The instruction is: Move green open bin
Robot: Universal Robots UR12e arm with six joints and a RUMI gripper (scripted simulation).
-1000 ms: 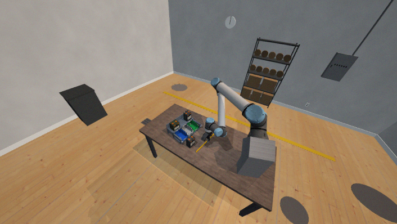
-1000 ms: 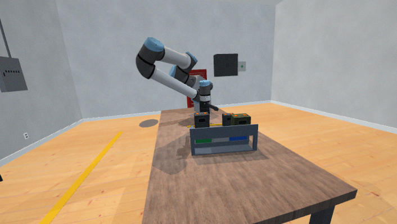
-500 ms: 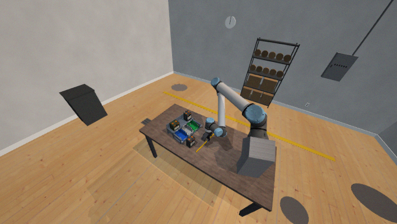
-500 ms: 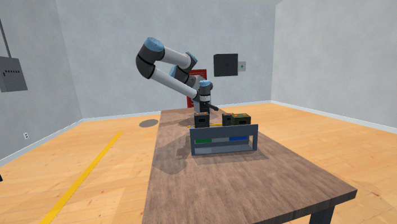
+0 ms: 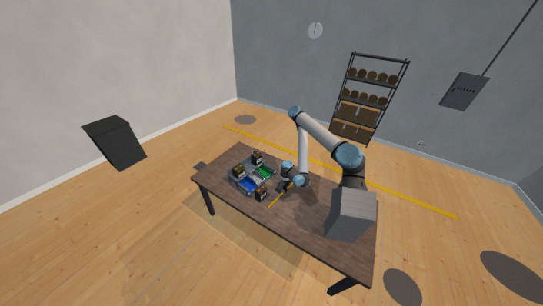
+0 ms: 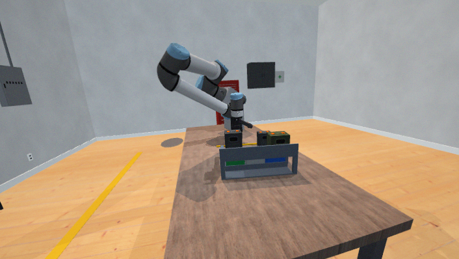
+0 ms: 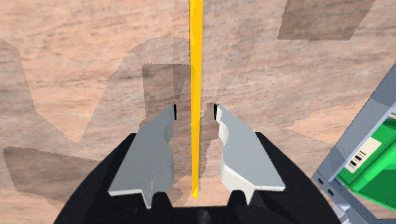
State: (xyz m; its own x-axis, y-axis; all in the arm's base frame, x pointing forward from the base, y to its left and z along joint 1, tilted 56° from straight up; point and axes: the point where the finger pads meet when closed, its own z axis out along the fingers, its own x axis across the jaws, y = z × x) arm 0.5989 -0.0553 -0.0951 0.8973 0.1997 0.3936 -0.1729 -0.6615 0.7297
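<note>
On the brown, wood-grained tabletop (image 5: 277,217) (image 6: 276,211) (image 7: 75,30), the following articles:

One grey shelf (image 5: 233,179) (image 6: 260,151) (image 7: 361,127), smooth and straight-edged, with a flat back panel and an open lower bay.

One green bin (image 5: 264,171) (image 6: 235,163) (image 7: 380,165), open-topped, glossy, seated on the shelf at one end of the row. It carries a pale label (image 7: 364,155) with small black marks, too small to read. Its contents look too indistinct to name.

One whitish bin (image 5: 257,177) (image 6: 255,161), the middle of the row; one blue bin (image 5: 248,184) (image 6: 275,160), at the far end from the green.

Two black boxy units with orange details on top: one (image 5: 256,157) (image 6: 233,139) on the shelf near the green bin, the other (image 5: 261,193) (image 6: 262,138) on the tabletop just beside the shelf. One olive unit (image 5: 238,170) (image 6: 279,138), likewise orange-topped, on the shelf. No wording legible.

One yellow strip (image 5: 274,201) (image 6: 249,144) (image 7: 196,75), narrow and straight, lying on the tabletop.

One claw (image 5: 282,187) (image 6: 249,125) (image 7: 195,105), black body, angular grey metal fingers with dark tips; released, partly parted, grasping nothing. It hangs above the strip, apart from the green bin.
</note>
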